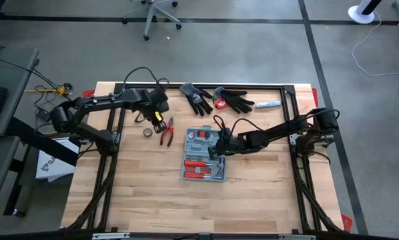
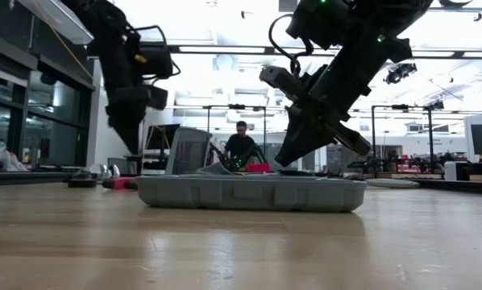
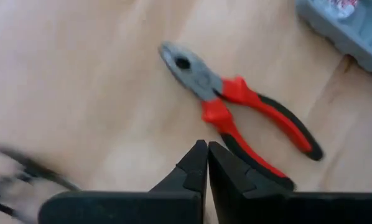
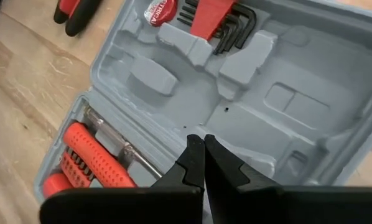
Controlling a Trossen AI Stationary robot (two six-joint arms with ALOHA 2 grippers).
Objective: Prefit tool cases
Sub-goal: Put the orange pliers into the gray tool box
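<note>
High view: the open case (image 1: 205,162) lies near the counter's (image 1: 153,207) middle, red tools in its grey tray. The right gripper (image 1: 221,148) hangs over the case's right edge, fingers clenched on nothing. Pliers (image 1: 167,131) lie left of the case, toward the far edge. The left gripper (image 1: 157,123) hovers just beside them, fingers clenched empty. Black gloves (image 1: 216,99) lie along the far edge.

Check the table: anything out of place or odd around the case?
The red-handled pliers lie loose on the wood left of the open tool case, while the case's large moulded recesses sit empty. A small roll of tape rests beside the pliers. Black gloves lie at the far edge. Nothing looks spilled or damaged.
</note>
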